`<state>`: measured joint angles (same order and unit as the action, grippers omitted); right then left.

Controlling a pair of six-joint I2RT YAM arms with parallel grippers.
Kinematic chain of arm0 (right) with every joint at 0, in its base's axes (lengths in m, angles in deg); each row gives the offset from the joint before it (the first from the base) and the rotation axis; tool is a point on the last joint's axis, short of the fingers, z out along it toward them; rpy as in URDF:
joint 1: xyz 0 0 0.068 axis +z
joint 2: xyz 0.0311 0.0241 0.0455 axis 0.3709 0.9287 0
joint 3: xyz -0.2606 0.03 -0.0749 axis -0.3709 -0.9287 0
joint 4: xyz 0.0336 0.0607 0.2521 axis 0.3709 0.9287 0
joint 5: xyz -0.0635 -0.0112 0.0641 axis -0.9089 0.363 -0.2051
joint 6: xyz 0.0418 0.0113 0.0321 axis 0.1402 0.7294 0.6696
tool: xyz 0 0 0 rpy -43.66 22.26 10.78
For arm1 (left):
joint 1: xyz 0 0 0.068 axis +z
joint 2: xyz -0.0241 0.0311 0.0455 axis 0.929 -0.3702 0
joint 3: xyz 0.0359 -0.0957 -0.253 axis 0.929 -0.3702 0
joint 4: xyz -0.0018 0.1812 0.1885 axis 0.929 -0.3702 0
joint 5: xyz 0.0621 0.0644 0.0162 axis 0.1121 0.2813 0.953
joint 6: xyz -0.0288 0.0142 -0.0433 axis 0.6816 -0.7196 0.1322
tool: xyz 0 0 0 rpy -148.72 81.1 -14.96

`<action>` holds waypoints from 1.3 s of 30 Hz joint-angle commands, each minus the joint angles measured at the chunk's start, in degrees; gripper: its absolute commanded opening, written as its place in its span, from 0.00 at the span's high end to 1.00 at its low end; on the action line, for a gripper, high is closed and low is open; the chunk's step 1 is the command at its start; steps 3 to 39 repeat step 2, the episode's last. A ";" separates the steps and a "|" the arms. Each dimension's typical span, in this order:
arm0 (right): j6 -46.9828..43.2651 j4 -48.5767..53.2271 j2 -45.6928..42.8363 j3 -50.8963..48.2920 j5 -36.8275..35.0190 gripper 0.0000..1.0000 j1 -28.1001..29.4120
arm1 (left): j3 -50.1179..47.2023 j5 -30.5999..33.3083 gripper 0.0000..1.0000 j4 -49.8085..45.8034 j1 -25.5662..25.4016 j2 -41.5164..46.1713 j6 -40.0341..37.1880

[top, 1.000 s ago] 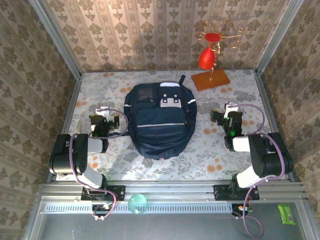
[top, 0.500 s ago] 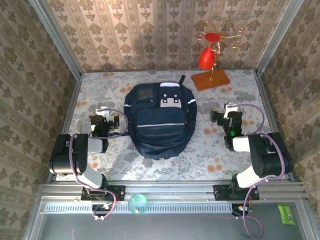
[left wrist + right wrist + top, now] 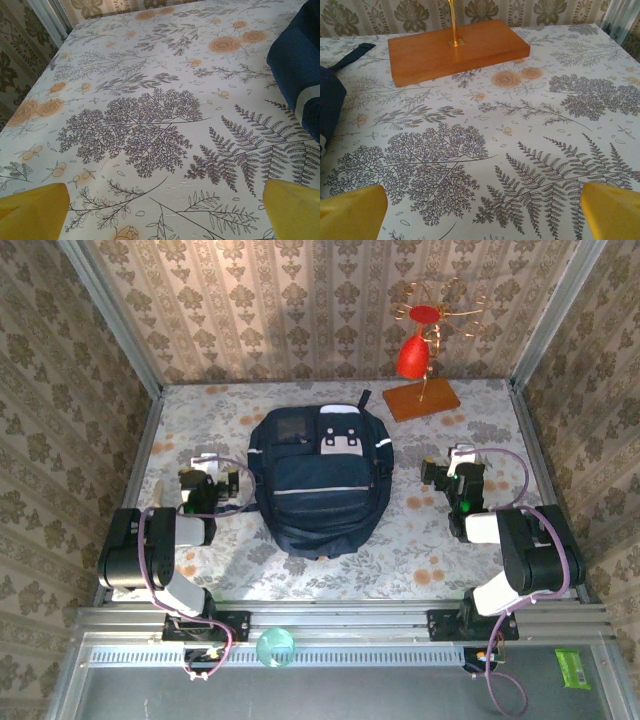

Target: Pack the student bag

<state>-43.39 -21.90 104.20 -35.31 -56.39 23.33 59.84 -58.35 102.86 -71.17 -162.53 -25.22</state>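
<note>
Student bag is laid flat on the floral worktop, front pockets upward. Left claw is held just left of the bag and right claw apart to its right, both spread fully wide with nothing gripped.

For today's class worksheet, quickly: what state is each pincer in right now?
Left pincer: open, holding nothing.
Right pincer: open, holding nothing.
</note>
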 commanded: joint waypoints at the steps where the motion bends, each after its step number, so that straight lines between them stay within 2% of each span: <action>1: -0.63 0.10 -0.17 0.59 0.16 0.00 0.42 | 1.35 -0.66 0.00 1.20 0.43 0.44 1.20; 39: -0.59 0.11 -0.12 0.57 0.16 0.00 0.37 | 1.35 -0.66 0.00 1.20 0.41 0.48 1.17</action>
